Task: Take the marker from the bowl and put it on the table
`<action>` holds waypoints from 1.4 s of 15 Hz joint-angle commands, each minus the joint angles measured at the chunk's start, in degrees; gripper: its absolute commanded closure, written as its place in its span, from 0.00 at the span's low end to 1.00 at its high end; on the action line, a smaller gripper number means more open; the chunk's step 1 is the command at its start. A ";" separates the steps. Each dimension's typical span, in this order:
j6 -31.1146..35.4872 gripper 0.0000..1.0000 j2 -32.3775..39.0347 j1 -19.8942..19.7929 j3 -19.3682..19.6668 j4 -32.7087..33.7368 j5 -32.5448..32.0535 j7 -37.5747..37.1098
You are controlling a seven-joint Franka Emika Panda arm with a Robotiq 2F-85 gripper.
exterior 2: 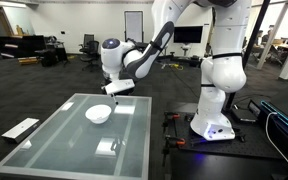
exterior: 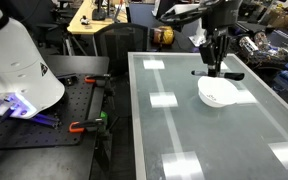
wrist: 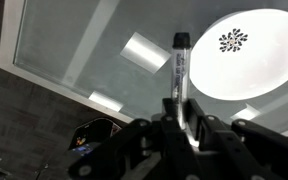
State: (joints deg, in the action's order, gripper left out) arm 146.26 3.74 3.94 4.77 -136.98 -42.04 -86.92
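Glass tabletop (wrist: 74, 60) lies below the marker (wrist: 180, 62), which is clamped roughly level in the claw (wrist: 181, 108). The bowl (wrist: 252, 62) sits at 2 o'clock in the wrist view. Risk: the round barrel may roll toward the edge at 8 o'clock on release. Open glass lies at 10 o'clock.

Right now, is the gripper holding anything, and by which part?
The marker, pinched near the middle by the gripper; both ends stick out free.
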 commanded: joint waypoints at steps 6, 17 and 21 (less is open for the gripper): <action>14.34 0.95 0.61 -9.07 4.07 -1.26 2.68 22.82; 25.63 0.95 9.94 -24.51 -12.70 -1.24 32.69 73.88; 23.94 0.95 10.47 -31.89 -18.34 -0.35 39.97 84.63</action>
State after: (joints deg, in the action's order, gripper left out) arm 171.35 13.95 -22.81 -9.79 -138.48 -6.01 -8.81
